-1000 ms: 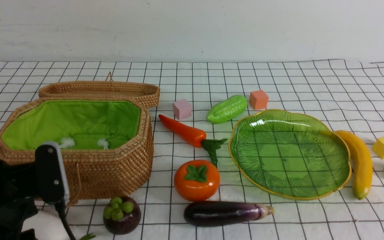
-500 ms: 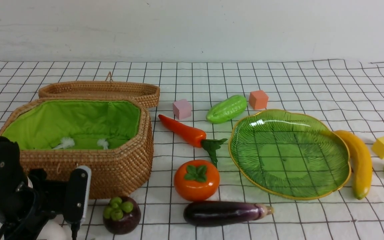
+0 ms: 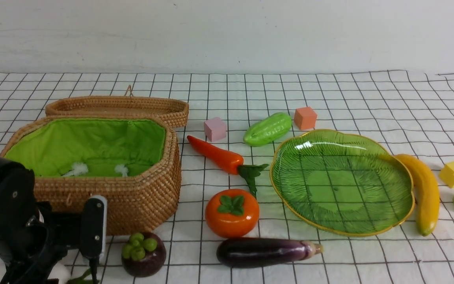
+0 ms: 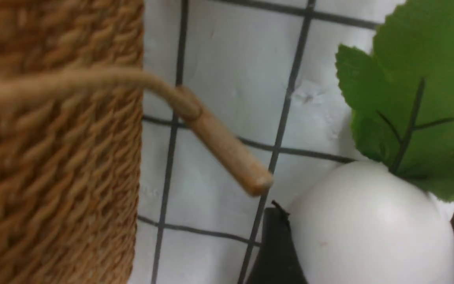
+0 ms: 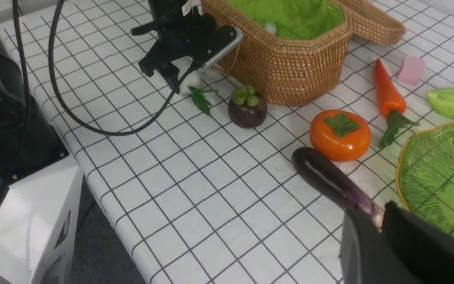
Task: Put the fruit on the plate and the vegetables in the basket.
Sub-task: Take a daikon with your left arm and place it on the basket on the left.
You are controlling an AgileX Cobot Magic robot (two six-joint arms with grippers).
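Radish [image 4: 373, 213], white with a green leaf, lies on the tabletop [image 3: 329, 90] just in front of the open basket [image 3: 140, 197]. The left tool [image 4: 369, 252] has a dark finger on either side of it; I cannot tell whether they truly pinch it. The right tool [image 5: 382, 221] hangs high above the table, its fingers almost together and holding nothing. The mangosteen [image 3: 143, 253] and persimmon [image 3: 232, 213] sit near the front, the carrot [image 3: 217, 156] and gourd [image 3: 268, 129] farther back, and the banana [image 3: 424, 193] sits against the plate's [image 3: 341, 185] right rim.
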